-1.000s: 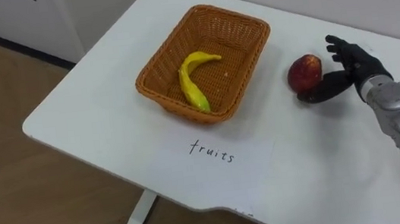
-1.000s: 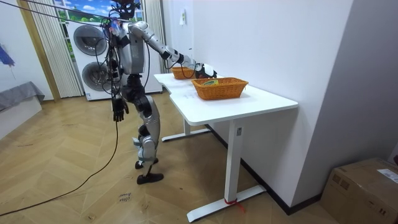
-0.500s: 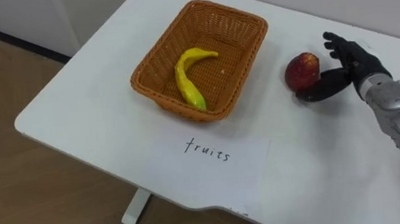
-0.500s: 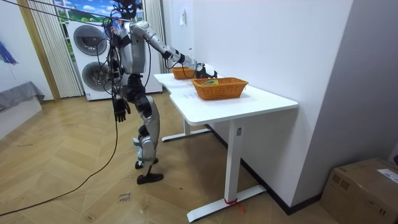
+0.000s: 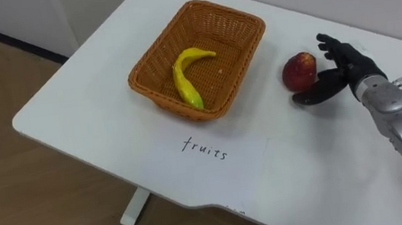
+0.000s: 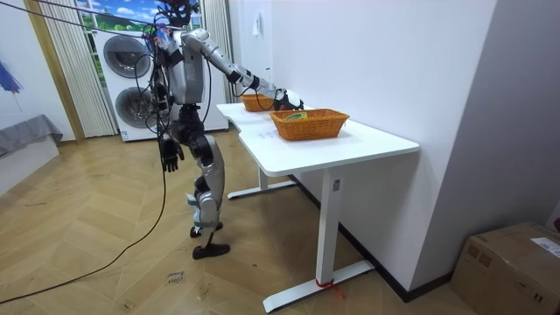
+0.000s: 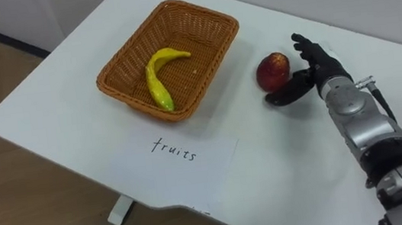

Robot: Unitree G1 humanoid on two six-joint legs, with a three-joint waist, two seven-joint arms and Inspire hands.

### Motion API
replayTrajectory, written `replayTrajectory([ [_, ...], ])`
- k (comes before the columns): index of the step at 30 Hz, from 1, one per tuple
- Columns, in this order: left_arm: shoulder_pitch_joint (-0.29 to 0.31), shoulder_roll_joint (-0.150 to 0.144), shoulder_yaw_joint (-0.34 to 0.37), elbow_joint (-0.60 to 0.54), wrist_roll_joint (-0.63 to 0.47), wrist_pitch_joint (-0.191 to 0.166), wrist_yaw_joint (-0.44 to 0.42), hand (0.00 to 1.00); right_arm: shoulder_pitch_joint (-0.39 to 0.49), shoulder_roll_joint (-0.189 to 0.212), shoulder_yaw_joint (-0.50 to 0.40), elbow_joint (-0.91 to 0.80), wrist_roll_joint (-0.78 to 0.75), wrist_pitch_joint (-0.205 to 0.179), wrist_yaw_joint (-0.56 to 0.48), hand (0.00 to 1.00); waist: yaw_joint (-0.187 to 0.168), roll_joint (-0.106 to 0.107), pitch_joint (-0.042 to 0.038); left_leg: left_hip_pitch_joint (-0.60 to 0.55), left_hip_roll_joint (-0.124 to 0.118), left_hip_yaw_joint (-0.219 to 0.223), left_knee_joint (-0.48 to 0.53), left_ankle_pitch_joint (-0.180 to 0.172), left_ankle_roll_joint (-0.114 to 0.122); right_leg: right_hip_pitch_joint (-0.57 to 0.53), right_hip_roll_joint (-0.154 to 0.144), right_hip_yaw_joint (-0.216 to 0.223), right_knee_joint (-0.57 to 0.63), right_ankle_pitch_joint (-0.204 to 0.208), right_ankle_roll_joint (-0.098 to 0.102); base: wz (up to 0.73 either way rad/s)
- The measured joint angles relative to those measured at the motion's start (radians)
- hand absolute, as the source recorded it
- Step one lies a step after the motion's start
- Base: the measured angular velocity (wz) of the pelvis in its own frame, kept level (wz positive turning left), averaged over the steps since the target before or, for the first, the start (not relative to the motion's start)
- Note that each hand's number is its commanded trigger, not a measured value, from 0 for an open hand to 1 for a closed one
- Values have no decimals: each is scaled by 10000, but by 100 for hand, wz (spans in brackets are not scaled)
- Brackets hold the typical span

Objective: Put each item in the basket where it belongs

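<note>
Apple lies on the white table, just right of the wicker basket that holds a banana. The right hand is beside the apple with fingers spread, not clamped. The left hand hangs at the robot's side.

A red apple with a yellowish patch sits upright on the white bench, just outside the right end of a brown wicker basket and in the crook of the right hand, whose fingers are spread straight; the basket is rectangular, shallow and open-topped; a curved yellow banana lies on its floor, toward the left side; a second wicker basket stands well apart along the bench, its contents too small to tell.
</note>
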Motion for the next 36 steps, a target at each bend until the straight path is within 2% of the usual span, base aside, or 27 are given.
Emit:
replayTrajectory([
  [14, -75, 83, -84, -3, -3, -234, 11, 0, -151, -7, 185, -9, 11, -64, 329, 0, -22, -29, 14, -26, 13, -27, -36, 59, -89, -14, 78, 6, -45, 36, -93, 0],
  [31, -129, 154, -411, 7, -162, -251, 29, 0, -151, 193, 834, -647, 113, -90, 811, 0, -47, -16, 40, -90, 87, -85, -45, 69, -152, 20, 179, -57, -231, 86, -164, 0],
  [36, -401, 172, -481, 334, -392, -255, -3, 0, -150, 188, 836, -831, 108, -80, 866, 0, -55, -2, 47, -95, 154, -61, -84, 76, -171, -6, 192, -52, -230, 83, -181, 0],
])
